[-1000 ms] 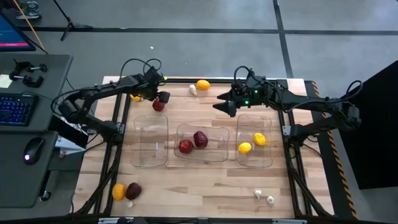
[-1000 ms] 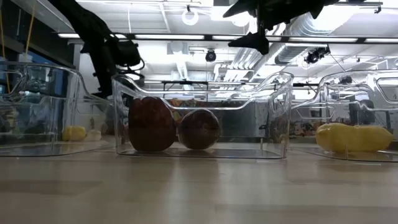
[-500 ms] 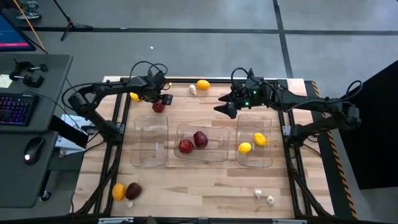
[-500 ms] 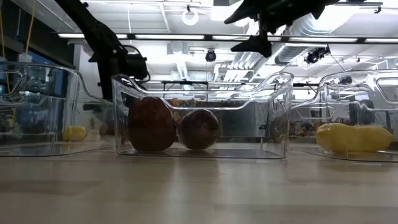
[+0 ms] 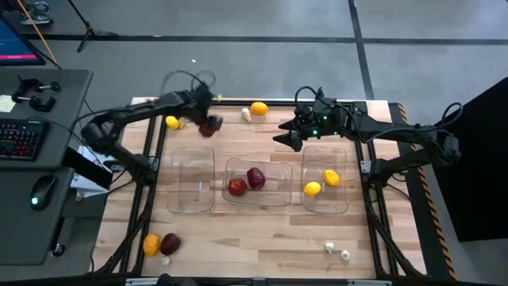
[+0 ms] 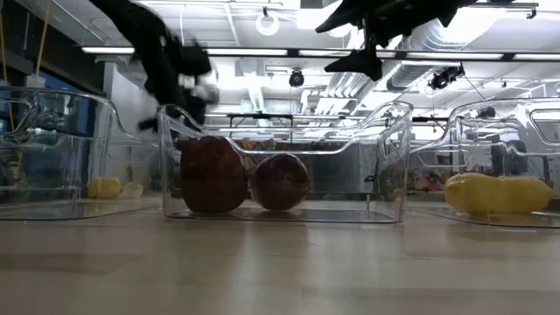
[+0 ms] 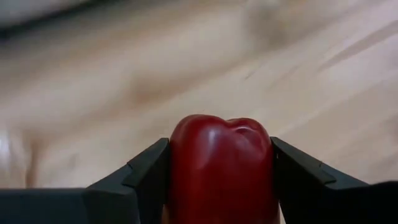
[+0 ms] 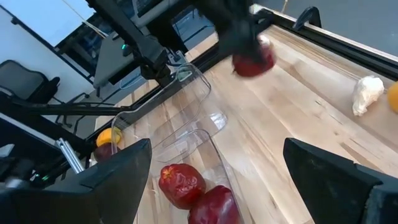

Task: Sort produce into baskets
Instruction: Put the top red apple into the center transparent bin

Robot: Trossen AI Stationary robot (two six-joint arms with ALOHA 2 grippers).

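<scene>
My left gripper (image 5: 209, 125) is shut on a dark red fruit (image 7: 221, 167) over the table's far left part, beyond the empty left clear bin (image 5: 193, 181). The fruit also shows in the right wrist view (image 8: 254, 61). The middle bin (image 5: 255, 197) holds two dark red fruits (image 5: 255, 177). The right bin (image 5: 325, 202) holds two yellow lemons (image 5: 331, 179). My right gripper (image 5: 286, 132) is open and empty above the gap between the middle and right bins, near their far ends. My left gripper pinches the dark red fruit by its two opposite sides (image 7: 177, 168) between its two fingers (image 7: 146, 180). The fruit fills the gap between them and sticks out past the fingertips. It seems lifted clear of the table.
A yellow lemon (image 5: 259, 109) and a white garlic (image 5: 246, 114) lie at the far edge, and another yellow piece (image 5: 171, 122) at the far left. An orange piece (image 5: 151, 244) and a dark red one (image 5: 170, 243) lie near left. Two garlics (image 5: 336, 251) lie near right.
My left gripper, shut on the dark red fruit, has risen from the table and gone a little toward the table's right and far edge, quickly, carrying the fruit with it.
</scene>
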